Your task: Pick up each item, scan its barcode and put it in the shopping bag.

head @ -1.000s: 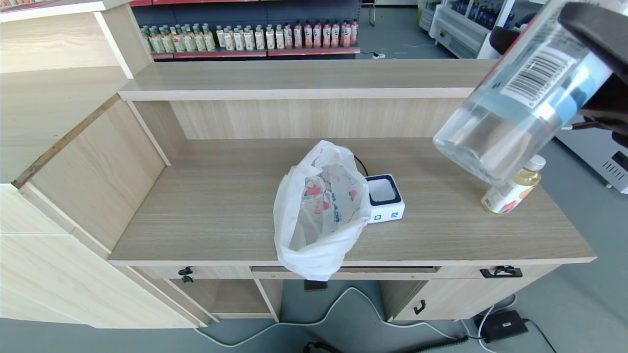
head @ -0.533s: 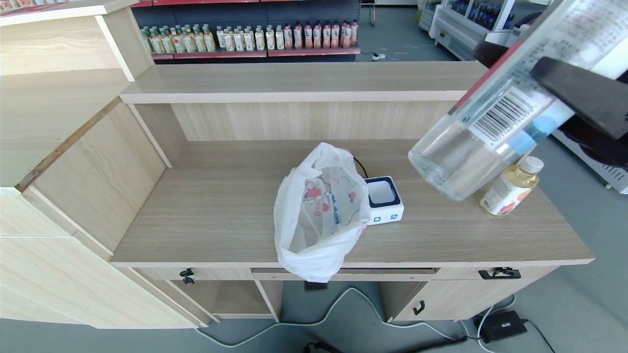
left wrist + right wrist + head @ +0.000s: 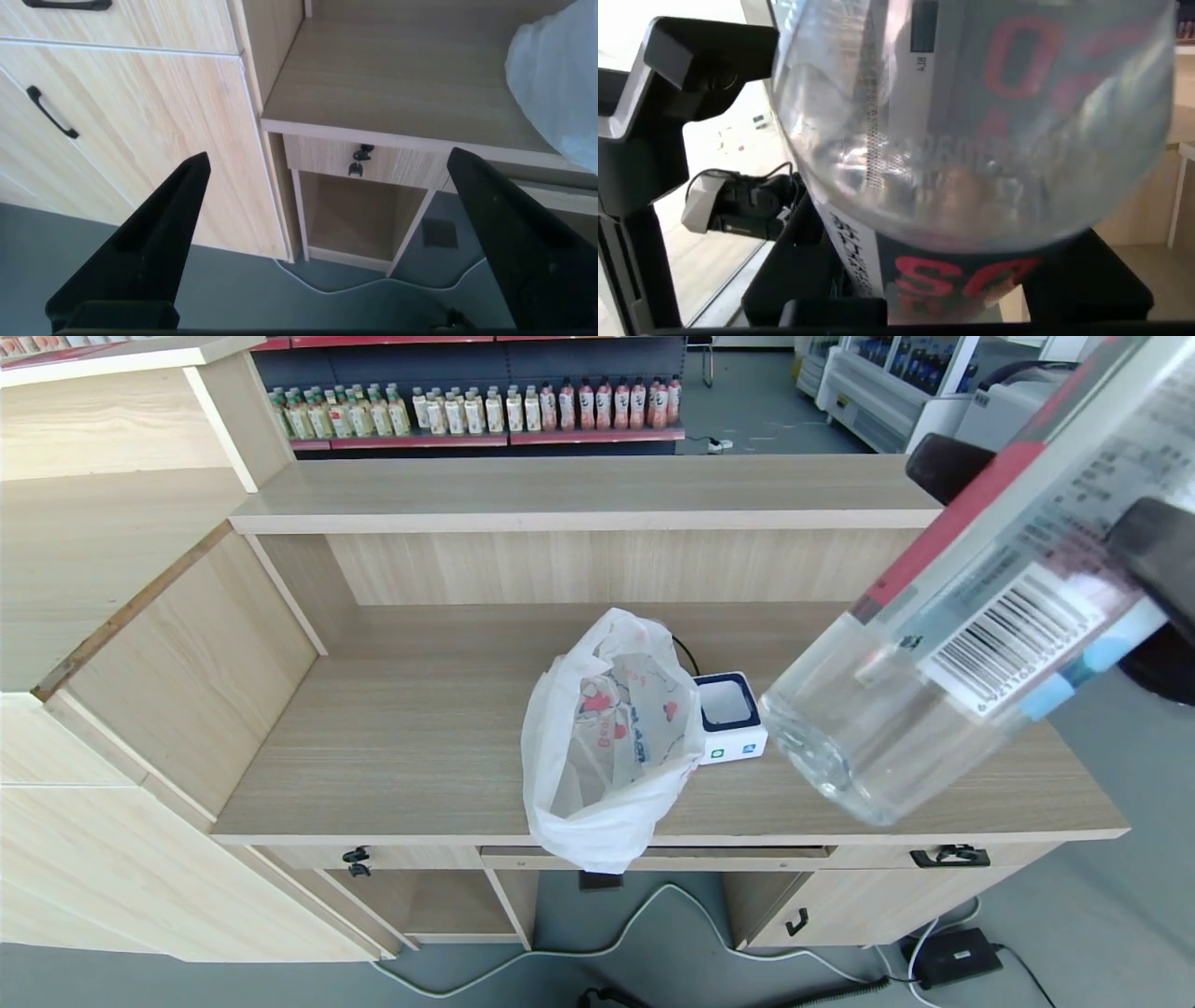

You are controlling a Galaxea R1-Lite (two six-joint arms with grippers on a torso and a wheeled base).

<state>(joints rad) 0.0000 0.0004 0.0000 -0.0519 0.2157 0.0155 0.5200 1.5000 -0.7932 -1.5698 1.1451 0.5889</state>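
Black end effector (image 3: 1050,513) high, bottle (image 3: 896,728) aslant

Small shop, wooden checkout counter (image 3: 420,747), barcode scanner (image 3: 733,714) on it, shelf of bottled drinks (image 3: 485,411) behind

Light wood checkout counter (image 3: 420,737), raised back ledge (image 3: 579,485); drinks shelf (image 3: 485,411) behind; grey floor (image 3: 1102,915), cables (image 3: 665,887) underneath

clear bottle (image 3: 920,700) lower, nr scanner (image 3: 731,714)
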